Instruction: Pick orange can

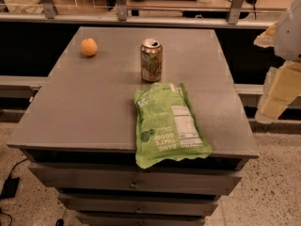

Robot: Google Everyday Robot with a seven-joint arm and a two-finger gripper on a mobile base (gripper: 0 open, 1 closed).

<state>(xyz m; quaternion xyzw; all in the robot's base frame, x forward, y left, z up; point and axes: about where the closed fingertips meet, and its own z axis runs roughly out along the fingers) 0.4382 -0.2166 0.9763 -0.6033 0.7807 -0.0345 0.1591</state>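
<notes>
The orange can (151, 60) stands upright on the grey cabinet top (94, 102), a little behind its middle. It has an orange-bronze body with a green and white label and a silver top. My gripper (275, 98) is at the right edge of the view, off the cabinet's right side and well to the right of the can, holding nothing that I can see.
A flat green snack bag (168, 124) lies just in front of the can and overhangs the cabinet's front edge. A round orange fruit (89, 47) sits at the back left. Drawers are below; a railing and shelf run behind.
</notes>
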